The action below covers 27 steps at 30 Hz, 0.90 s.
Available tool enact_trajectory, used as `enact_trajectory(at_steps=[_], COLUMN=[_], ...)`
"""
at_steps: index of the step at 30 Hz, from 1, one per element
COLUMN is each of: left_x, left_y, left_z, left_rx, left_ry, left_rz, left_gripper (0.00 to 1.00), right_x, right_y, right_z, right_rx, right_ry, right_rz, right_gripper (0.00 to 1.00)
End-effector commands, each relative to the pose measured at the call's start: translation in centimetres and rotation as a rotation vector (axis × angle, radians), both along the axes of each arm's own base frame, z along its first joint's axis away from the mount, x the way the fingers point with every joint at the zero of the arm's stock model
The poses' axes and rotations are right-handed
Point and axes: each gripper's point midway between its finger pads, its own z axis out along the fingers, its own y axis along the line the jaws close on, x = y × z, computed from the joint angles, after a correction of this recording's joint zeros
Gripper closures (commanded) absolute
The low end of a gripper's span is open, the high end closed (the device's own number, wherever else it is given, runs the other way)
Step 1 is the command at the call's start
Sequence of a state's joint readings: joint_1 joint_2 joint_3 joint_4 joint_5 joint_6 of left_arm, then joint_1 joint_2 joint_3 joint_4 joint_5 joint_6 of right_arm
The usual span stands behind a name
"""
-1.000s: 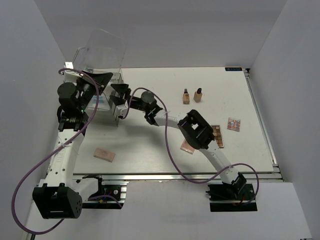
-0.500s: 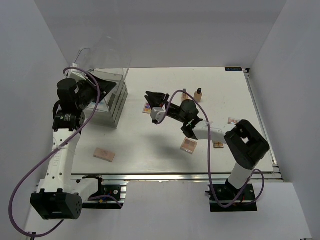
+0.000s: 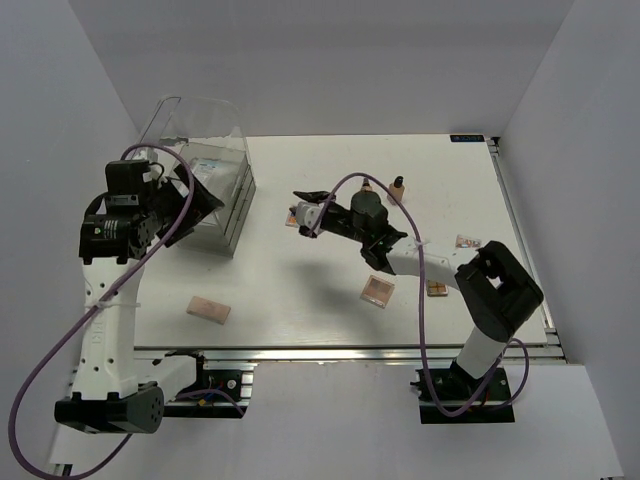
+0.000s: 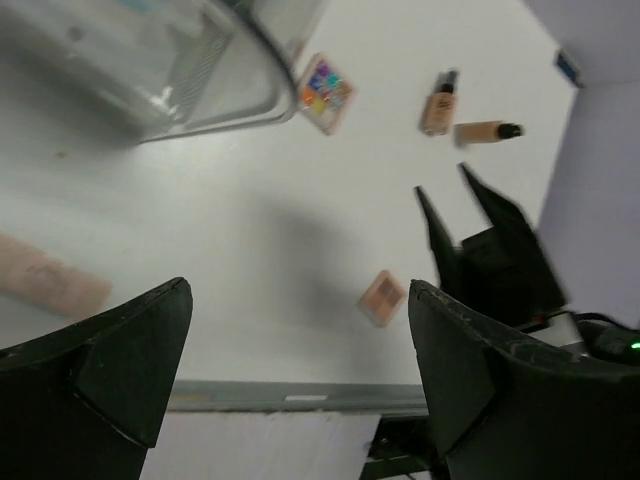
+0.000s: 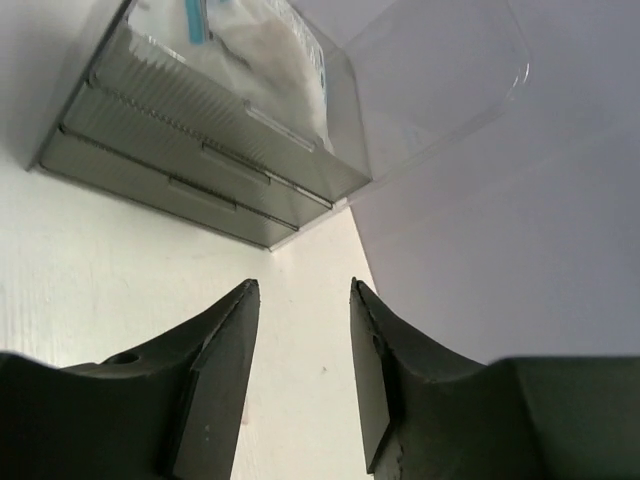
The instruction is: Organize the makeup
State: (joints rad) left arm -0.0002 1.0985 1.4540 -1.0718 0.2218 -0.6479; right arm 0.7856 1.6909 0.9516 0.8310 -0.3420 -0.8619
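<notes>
Left fingers (image 4: pixel 120 360): gaping wide, holding nothing.
Right fingers (image 5: pixel 215 350): standing partly apart, holding nothing.
Palette (image 4: pixel 326 82): lying near clear bin (image 4: pixel 200 80).

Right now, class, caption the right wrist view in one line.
Open right gripper faces the clear drawer organizer holding a white-blue packet.

Beige bottles (image 4: pixel 437 100), colourful palette (image 4: pixel 326 80), peach compacts (image 3: pixel 377 291) lying apart, white-blue packet (image 3: pixel 207 165) inside bin (image 3: pixel 236 214)

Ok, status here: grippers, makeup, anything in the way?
Open and empty: left gripper, right gripper. Packet in the bin; palette, bottles, compacts loose on table. Nothing seen in the way.
</notes>
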Motion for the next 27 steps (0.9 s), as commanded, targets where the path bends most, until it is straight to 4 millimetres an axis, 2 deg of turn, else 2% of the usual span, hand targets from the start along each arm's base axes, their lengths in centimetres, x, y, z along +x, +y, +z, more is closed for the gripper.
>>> enact_trajectory(at_steps=[1, 2, 3, 4, 5, 6, 7, 8, 9, 10, 11, 12, 13, 15, 16, 25, 27], left_x=[-5.4, -6.0, -6.4, -6.8, -6.9, -6.8, -5.8, -6.3, -5.5, -5.5, -5.8, -5.3, -5.2, -4.8, -4.6, -3.8, -3.5], left_y=[2.6, 2.9, 3.1, 3.3, 3.6, 3.6, 3.6, 3.6, 3.7, 3.7, 4.1, 4.0, 3.7, 2.9, 2.7, 2.2, 2.0], left_z=[-2.9, -3.0, -3.2, -3.1, -2.9, -2.7, -1.5, -1.2, 0.2, 0.5, 0.0, 0.5, -0.1, -0.9, -1.1, -2.7, -2.9], left_rx=[0.167, 0.183, 0.193, 0.201, 0.21, 0.211, 0.197, 0.189, 0.154, 0.135, 0.136, 0.121, 0.107, 0.08, 0.074, 0.06, 0.048], left_ry=[0.207, 0.209, 0.2, 0.145, 0.106, 0.065, -0.035, -0.105, -0.194, -0.229, -0.253, -0.287, -0.274, -0.236, -0.223, -0.186, -0.184], left_rz=[0.022, 0.028, 0.033, 0.045, 0.06, 0.067, 0.089, 0.104, 0.145, 0.164, 0.196, 0.196, 0.194, 0.155, 0.147, 0.12, 0.117], left_gripper=[0.02, 0.02, 0.02, 0.02, 0.02, 0.02, 0.02, 0.02, 0.02, 0.02, 0.02, 0.02, 0.02, 0.02, 0.02, 0.02, 0.02], right_x=[-0.4, -0.3, 0.1, 0.4, 0.6, 0.9, 0.8, 0.8, 0.4, 0.3, 0.6, -0.1, 0.5, 0.7, 1.2, 3.8, 4.3], right_y=[1.4, 2.0, 3.1, 3.8, 5.0, 6.6, 7.2, 8.6, 9.9, 10.6, 11.7, 12.2, 13.3, 14.1, 14.5, 14.7, 15.2], right_z=[0.3, -0.7, 0.7, 1.1, -0.7, 2.5, 2.1, -0.4, 1.7, 1.4, -1.8, -2.1, -3.4, -4.2, -3.9, -8.5, -8.1], right_rx=[0.001, -0.002, 0.01, 0.028, 0.051, 0.1, 0.097, 0.112, 0.131, 0.142, 0.129, 0.139, 0.144, 0.166, 0.183, 0.261, 0.286], right_ry=[0.213, 0.303, 0.393, 0.49, 0.704, 0.758, 0.88, 1.103, 1.173, 1.268, 1.406, 1.605, 1.684, 1.833, 1.82, 1.855, 1.841], right_rz=[0.047, 0.055, 0.07, 0.076, 0.072, 0.132, 0.139, 0.131, 0.198, 0.217, 0.204, 0.22, 0.234, 0.221, 0.222, 0.086, 0.098], right_gripper=[0.52, 0.5, 0.49, 0.48, 0.48, 0.48, 0.48, 0.48, 0.48, 0.48, 0.5, 0.5, 0.5, 0.5, 0.5, 0.49, 0.48])
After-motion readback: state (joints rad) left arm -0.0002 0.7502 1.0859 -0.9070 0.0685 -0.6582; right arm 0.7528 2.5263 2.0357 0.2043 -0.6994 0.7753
